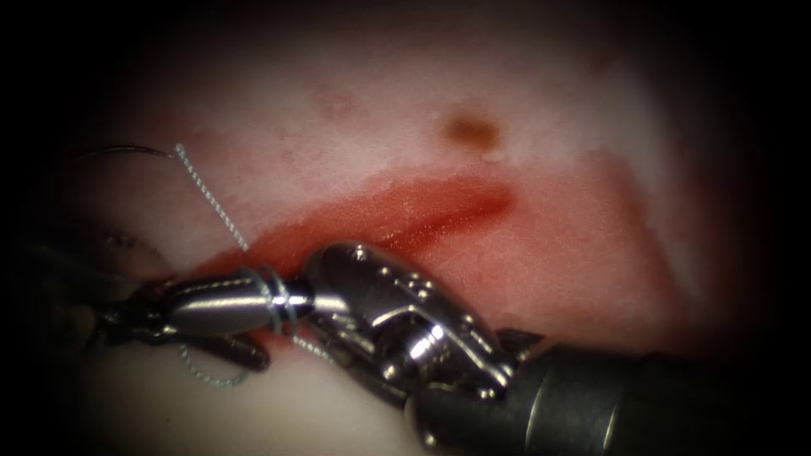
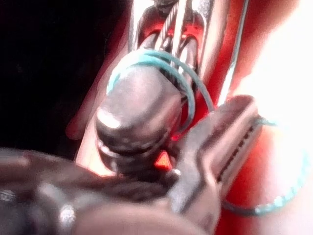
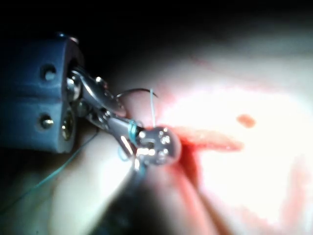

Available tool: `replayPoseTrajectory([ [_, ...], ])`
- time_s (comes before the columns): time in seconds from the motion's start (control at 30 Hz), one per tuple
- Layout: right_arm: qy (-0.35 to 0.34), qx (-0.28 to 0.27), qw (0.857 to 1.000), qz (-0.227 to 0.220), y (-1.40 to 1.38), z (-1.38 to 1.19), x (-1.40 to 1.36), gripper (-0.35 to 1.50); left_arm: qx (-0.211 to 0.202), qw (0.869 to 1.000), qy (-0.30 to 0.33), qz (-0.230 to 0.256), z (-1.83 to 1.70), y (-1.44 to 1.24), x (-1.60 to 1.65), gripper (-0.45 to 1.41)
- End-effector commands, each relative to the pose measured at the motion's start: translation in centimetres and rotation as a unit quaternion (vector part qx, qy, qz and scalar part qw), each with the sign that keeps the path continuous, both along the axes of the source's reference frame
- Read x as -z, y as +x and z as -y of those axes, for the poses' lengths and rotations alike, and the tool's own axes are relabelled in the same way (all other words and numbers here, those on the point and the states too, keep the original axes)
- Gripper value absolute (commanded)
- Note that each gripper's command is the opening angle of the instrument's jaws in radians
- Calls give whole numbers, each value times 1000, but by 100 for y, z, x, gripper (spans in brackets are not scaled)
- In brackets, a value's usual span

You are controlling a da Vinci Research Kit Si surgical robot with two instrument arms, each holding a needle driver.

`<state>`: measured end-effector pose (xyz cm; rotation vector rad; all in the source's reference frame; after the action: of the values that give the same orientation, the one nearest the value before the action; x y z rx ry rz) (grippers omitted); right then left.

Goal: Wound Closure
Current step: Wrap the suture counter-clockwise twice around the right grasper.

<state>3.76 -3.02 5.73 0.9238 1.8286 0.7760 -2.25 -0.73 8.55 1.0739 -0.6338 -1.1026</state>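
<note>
Down at 7 o'clock in the endoscope view the right tool [image 1: 175,310] lies across the low end of the cut [image 1: 422,215], shaft coming in from 4 o'clock, nose pointing to 9. I can't tell what its tip has hold of; it runs into shadow. Two turns of thread [image 1: 211,198] wrap round its silver nose just ahead of the wrist, and the left wrist view shows the same teal turns [image 2: 188,90] snug on the metal.

Left tool [image 1: 198,338] meets it from 9 o'clock, dark and half in shadow. Its jaws are spread: in the left wrist view one serrated face is bare, nothing pinched on it. I see nothing held by it.

From the wraps the thread climbs toward 10 o'clock to the needle [image 1: 127,150]. A slack curl drops toward 7 below the tools.

Needle is a thin arc at 10 o'clock, left of the cut, well apart from both tools, neither one holding it. It also shows in the right wrist view [image 3: 134,91]. I can't tell whether its point sits in the tissue [image 1: 279,414].

Red fluid [image 1: 397,211] fills the cut and stains the tissue toward 3 o'clock. Brown spot [image 1: 470,128] at 1 o'clock, above the cut's far end.
</note>
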Motion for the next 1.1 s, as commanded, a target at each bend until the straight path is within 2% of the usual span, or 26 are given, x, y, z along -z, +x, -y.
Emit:
replayPoseTrajectory([
  [0.03,-4,-6,1000,4,11,-7,0,-18,4,1000,5,-3,-11,-3,2,-45],
  [0.23,-14,-40,999,20,10,-8,-10,-21,34,997,64,-28,-2,-2,-6,-45],
  [0.27,-12,-46,999,22,9,-8,-11,-26,41,996,75,-34,-1,-1,-5,-45],
  [0.4,-3,-57,998,27,10,-5,-16,-33,52,994,91,-27,3,-1,-4,-45],
  [0.7,0,-71,997,37,14,-2,-11,-3,66,991,112,-25,3,-3,-1,-45],
  [0.87,-13,-84,995,56,19,-1,4,0,69,991,113,-25,0,-5,2,-45],
  [0.97,-28,-89,994,64,21,0,6,12,70,991,113,-25,-1,-5,1,-45],
  [1.07,-56,-85,990,102,22,2,12,21,71,990,115,-28,-1,-5,1,-45],
  [1.1,-71,-82,986,124,22,3,15,17,71,990,117,-32,-1,-4,2,-45],
])
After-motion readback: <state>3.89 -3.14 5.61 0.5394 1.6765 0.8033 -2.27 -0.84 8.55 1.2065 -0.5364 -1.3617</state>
